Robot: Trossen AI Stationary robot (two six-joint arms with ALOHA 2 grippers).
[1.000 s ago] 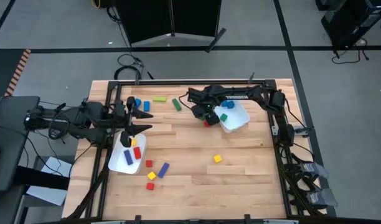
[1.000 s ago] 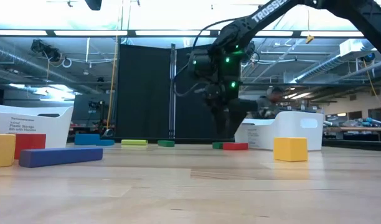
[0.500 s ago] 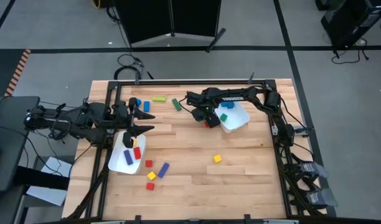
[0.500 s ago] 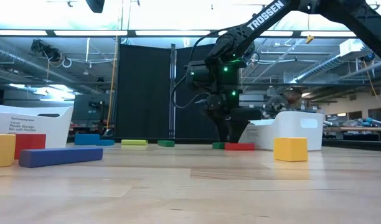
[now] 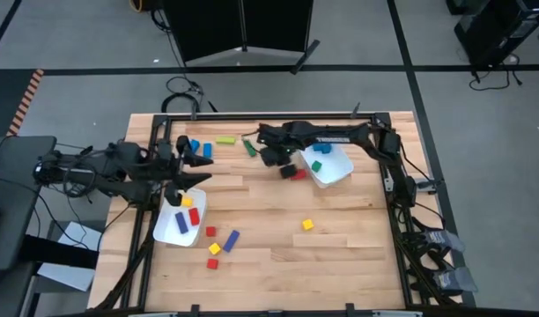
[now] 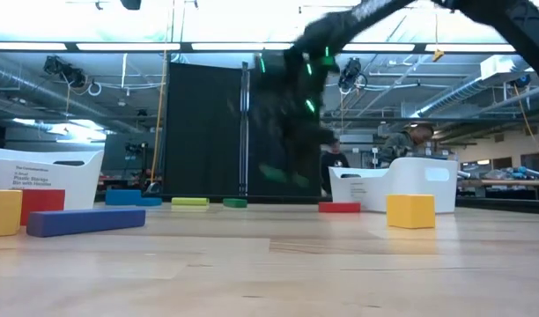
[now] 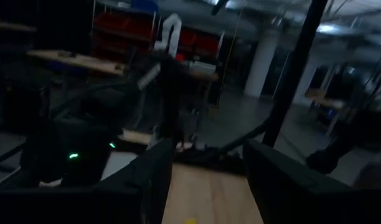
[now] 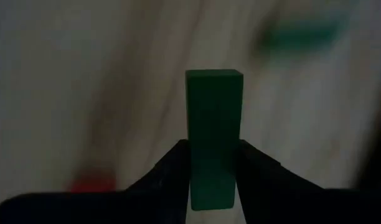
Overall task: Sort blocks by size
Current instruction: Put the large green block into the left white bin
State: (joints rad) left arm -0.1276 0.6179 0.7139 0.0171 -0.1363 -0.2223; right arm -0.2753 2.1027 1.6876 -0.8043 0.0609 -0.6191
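Right gripper [image 5: 271, 157]: over the far-centre table, just left of the right tray [image 5: 338, 169]; in the right wrist view its fingers [image 8: 178, 163] are clamped on an upright green block [image 8: 213, 138]
Left gripper [image 5: 192, 175]: above the far end of the left tray [image 5: 166, 231]; left wrist view shows its fingers [image 7: 154, 174] spread apart with nothing between them
Left tray contents: red, yellow and blue blocks
Right tray contents: blue and green blocks
Red block [image 5: 298, 174]: on the table just beside the right tray
Far edge: blue pieces [image 5: 200, 148], yellow bar [image 5: 225, 140], green bar [image 5: 249, 148]
Near side: yellow cube [image 5: 307, 225] alone mid-table; blue bar [image 5: 231, 239], red and yellow cubes near the left tray
Background: a person [image 6: 412, 141] beyond the table in the low view
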